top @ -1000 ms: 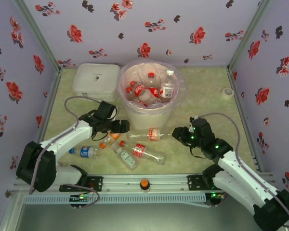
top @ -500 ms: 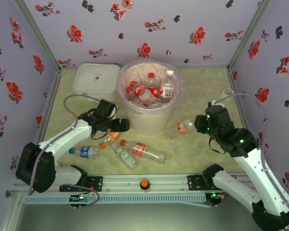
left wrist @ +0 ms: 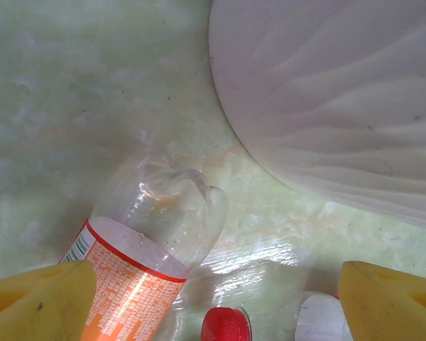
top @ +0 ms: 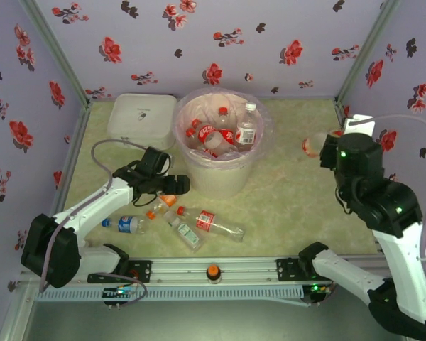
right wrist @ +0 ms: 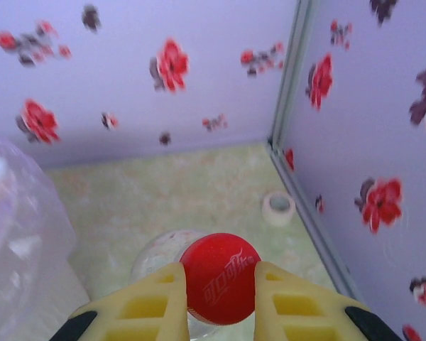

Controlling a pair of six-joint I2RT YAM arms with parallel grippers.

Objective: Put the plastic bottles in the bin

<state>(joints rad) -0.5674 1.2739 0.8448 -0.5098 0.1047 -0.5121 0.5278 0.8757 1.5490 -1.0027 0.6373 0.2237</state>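
Right end effector [right wrist: 220,283] has lifted from worktop middle toward far right corner, clamped on red-capped bottle [top: 313,145]; bottle is airborne right of bin [top: 220,176], not yet above it. Left end effector [top: 173,186] spread apart over orange-label bottle [left wrist: 145,249] beside bin's near-left wall.

One clear bottle [top: 313,145] with a red cap [right wrist: 220,278] is pinched in the right claw [right wrist: 219,275], up in the air. The big white bin [top: 214,177] with a pink bag sits left of that claw, holding several bottles [top: 211,135]. An orange-label bottle [left wrist: 145,245] lies flat under the wide left claw [left wrist: 213,302].
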